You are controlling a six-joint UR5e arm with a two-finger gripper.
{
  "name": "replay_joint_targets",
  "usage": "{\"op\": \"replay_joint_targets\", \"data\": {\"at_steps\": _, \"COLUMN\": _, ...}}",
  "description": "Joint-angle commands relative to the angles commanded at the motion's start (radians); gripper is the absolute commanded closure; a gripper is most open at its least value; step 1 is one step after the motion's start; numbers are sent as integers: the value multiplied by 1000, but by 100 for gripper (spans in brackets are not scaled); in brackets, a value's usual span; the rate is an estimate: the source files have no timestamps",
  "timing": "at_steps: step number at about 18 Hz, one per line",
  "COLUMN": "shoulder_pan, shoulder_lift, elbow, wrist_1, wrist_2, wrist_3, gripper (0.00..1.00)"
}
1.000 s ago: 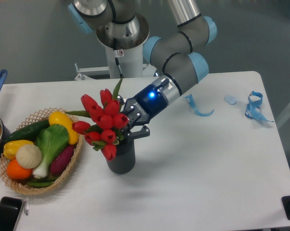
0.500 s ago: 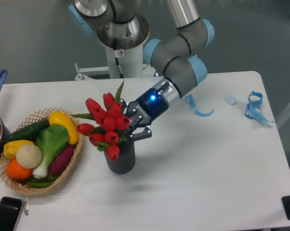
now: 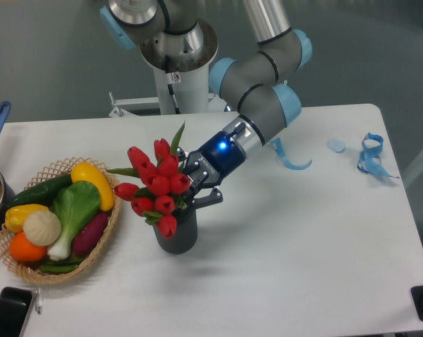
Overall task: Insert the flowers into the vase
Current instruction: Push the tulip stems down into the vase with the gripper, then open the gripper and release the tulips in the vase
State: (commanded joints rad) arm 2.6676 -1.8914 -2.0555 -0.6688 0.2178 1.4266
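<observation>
On the white tabletop [image 3: 289, 239], our claw [image 3: 197, 189] is at the flowers [image 3: 157, 186], which lean over the vase [image 3: 177, 234]. We should straighten the bunch upright, seat the stems, then release.

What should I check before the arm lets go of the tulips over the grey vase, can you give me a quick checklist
1. Gripper shut on the flowers: cannot tell, blooms hide the fingers.
2. Stems inside the vase mouth: cannot tell, hidden by blooms.
3. Vase upright: ok.
4. Bunch upright: not ok, it leans left toward the basket.
5. Vase apart from the basket: ok, a bare strip of table lies between them.
</observation>
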Motion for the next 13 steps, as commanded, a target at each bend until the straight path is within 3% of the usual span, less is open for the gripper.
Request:
{"op": "replay_joint_targets", "data": {"at_steps": 1, "shoulder_pan": 0, "shoulder_lift": 0, "elbow": 0, "wrist_1": 0, "wrist_2": 0, "wrist_3": 0, "gripper": 50}}
{"op": "replay_joint_targets", "data": {"at_steps": 2, "shoulder_pan": 0, "shoulder_lift": 0, "elbow": 2, "wrist_1": 0, "wrist_2": 0, "wrist_3": 0, "gripper": 40}}
{"op": "replay_joint_targets", "data": {"at_steps": 5, "shoulder_pan": 2, "shoulder_lift": 2, "elbow": 2, "wrist_1": 2, "wrist_2": 0, "wrist_3": 0, "gripper": 27}}
{"op": "replay_joint_targets", "data": {"at_steps": 7, "shoulder_pan": 5, "shoulder_lift": 3, "elbow": 0, "wrist_1": 2, "wrist_2": 0, "wrist_3": 0, "gripper": 24}}
{"op": "replay_joint_targets", "data": {"at_steps": 10, "shoulder_pan": 8, "shoulder_lift": 8, "elbow": 2, "wrist_1": 2, "wrist_2": 2, "wrist_3": 0, "gripper": 0}}
{"op": "replay_joint_targets", "data": {"at_steps": 13, "shoulder_pan": 17, "shoulder_lift": 41, "elbow": -6, "wrist_1": 2, "wrist_2": 55, "wrist_3": 0, "gripper": 0}}
